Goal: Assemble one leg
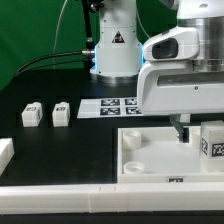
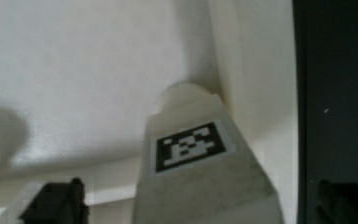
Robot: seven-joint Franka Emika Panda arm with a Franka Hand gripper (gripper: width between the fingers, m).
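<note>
the tool (image 2: 179,205) is open beside a leg (image 2: 201,150) (tag facing the wrist view) over the white panel (image 1: 150,160).

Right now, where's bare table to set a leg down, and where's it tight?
Free: the dark table between the two loose legs and the white rail along the near edge; also the strip behind those legs. Crowded: the exterior view's right, where the pincer hangs over the white panel beside another leg, with the marker board just behind.
</note>
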